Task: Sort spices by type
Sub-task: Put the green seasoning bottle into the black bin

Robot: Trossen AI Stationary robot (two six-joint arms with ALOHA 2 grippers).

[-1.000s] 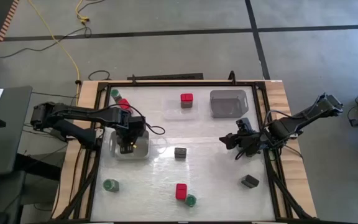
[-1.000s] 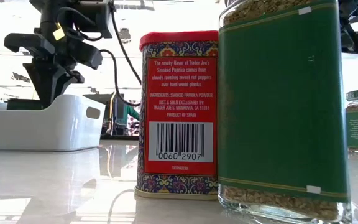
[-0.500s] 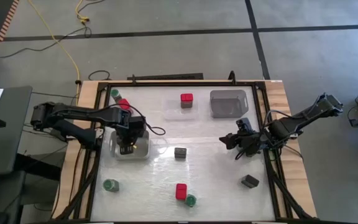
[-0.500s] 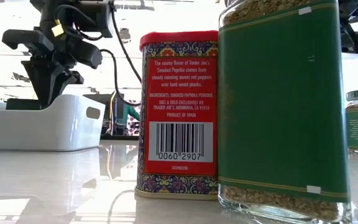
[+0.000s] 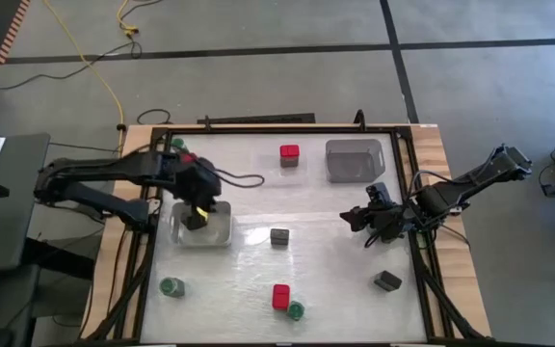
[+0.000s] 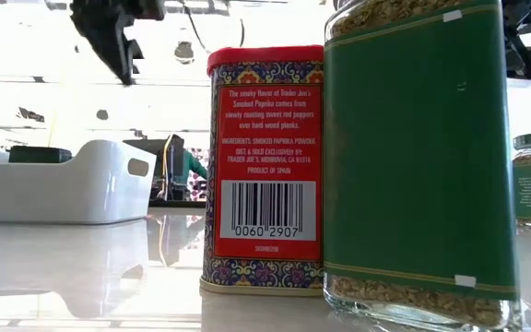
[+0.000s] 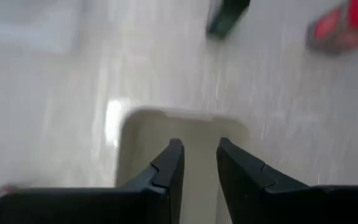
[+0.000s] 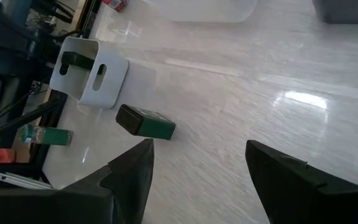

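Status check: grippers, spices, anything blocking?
Left gripper empty, narrowly open above white tray. Right gripper open, waiting at right. Green-lidded jar in tray. Nothing blocking.

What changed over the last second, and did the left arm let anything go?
The left gripper rose out of the white bin and drew back a little toward the table's far-left corner; nothing shows between its fingers. A release isn't visible. The right gripper stayed put, jaws open and empty. The spices on the table did not move.
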